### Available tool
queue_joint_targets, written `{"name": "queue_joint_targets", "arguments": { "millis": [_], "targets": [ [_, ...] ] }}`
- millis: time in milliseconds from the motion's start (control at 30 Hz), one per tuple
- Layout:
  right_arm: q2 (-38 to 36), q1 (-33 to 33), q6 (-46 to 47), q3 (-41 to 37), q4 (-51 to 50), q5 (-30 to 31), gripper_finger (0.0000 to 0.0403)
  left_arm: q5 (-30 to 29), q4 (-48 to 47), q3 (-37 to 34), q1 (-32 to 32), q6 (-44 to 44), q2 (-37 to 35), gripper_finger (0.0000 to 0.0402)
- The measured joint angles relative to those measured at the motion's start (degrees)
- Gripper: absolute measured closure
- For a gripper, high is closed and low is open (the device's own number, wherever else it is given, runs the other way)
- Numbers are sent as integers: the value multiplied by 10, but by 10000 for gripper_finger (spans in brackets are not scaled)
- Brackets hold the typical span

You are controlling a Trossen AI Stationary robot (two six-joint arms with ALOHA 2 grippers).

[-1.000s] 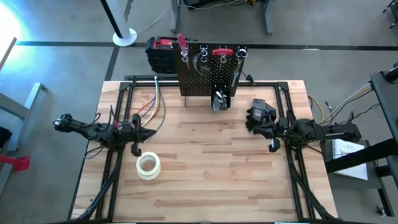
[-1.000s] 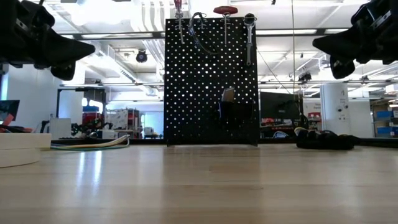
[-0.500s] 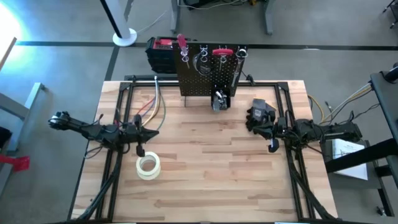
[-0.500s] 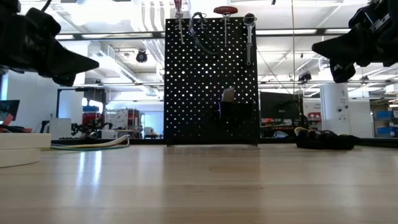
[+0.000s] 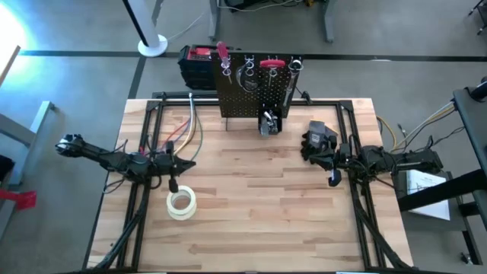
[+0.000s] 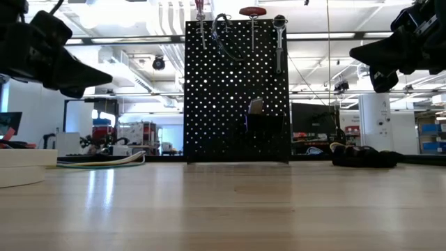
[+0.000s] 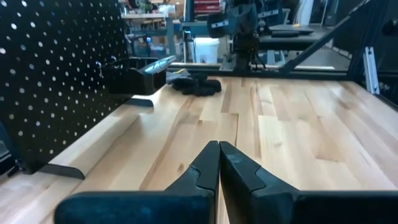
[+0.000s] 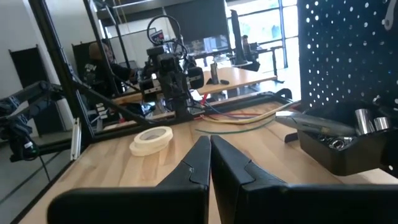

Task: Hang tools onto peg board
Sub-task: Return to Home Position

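Four views. High view: the peg board (image 5: 255,91) stood at the 12 o'clock edge of the table (image 5: 266,213), with tools (image 5: 272,64) on its top hooks and a bin (image 5: 268,122) on its face. Only a tape roll (image 5: 181,202) at 8 o'clock, cables at 11 o'clock and gloves (image 5: 318,138) at 2 o'clock lay on the wood, so hanging looked finished. The left gripper (image 5: 172,184) sat at 9 o'clock, the right gripper (image 5: 332,180) at 3 o'clock. Low view: the board was upright, its long axis vertical, facing 6 o'clock; the tools hung lengthwise down. Wrist views: both jaws were pressed together, holding nothing; sockets (image 8: 364,121) sat in the bin.
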Motion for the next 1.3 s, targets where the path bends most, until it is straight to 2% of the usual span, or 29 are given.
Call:
{"name": "queue_joint_targets", "arguments": {
  "millis": [1300],
  "targets": [
    [0,0,0,0,0,0,403,1,3,1,0,0,52,401]
  ]
}}
